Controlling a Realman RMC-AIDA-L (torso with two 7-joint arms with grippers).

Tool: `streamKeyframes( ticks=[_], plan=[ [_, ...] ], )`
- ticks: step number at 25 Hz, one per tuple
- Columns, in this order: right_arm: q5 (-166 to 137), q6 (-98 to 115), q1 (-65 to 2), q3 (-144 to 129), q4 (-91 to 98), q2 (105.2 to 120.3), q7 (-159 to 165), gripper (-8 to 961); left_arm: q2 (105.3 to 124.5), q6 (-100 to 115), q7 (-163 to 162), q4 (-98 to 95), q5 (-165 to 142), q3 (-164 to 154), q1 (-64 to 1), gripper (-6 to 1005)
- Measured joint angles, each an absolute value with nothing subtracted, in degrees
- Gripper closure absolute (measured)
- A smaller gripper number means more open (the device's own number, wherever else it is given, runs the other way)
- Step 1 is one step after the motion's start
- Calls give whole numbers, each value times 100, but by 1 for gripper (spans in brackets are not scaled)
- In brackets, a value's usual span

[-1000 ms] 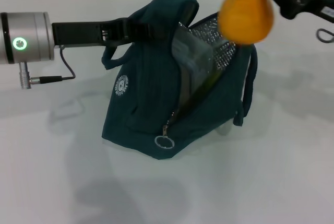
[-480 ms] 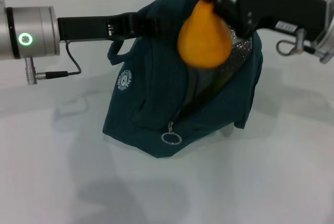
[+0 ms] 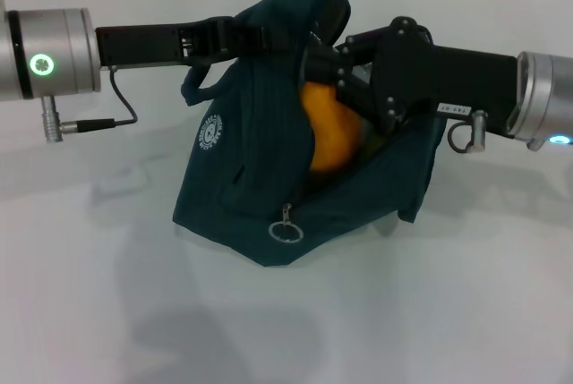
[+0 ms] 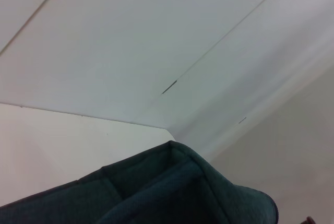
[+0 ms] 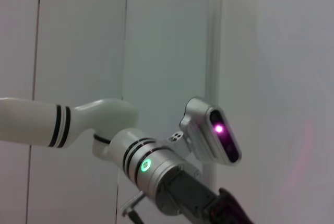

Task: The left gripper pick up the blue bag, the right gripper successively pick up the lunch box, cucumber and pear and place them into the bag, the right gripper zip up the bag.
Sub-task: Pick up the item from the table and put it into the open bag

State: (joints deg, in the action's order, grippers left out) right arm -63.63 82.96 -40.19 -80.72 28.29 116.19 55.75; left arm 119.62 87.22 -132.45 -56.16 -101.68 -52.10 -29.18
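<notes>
Pear (image 3: 329,138) sits inside bag (image 3: 251,187) mouth, gripped by right claw (image 3: 345,89); left claw (image 3: 255,39) clamps the rim.

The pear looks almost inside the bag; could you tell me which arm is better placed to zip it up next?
Right, probably: the left gripper holds the blue bag up by its top, while the right gripper sits at the opening with the pear, above the zipper pull.

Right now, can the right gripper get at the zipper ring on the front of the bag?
Probably not yet. The right gripper is inside the bag holding the pear. The zipper ring hangs uncovered low on the front, so it looks reachable after letting go.
</notes>
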Motion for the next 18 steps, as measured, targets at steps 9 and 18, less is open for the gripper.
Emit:
streamKeyframes(
  ticks=[9, 18],
  plan=[
    [-6338, 8284, -3949, -8092, 2822, 11618, 5366, 861, 11954, 8668, -13245, -5608, -10168, -5211, -2918, 938],
    [-6286, 8301, -3915, -8068, 2834, 11613, 5316, 781, 11945, 8630, -13245, -5607, -10168, -5209, -2927, 938]
  ],
)
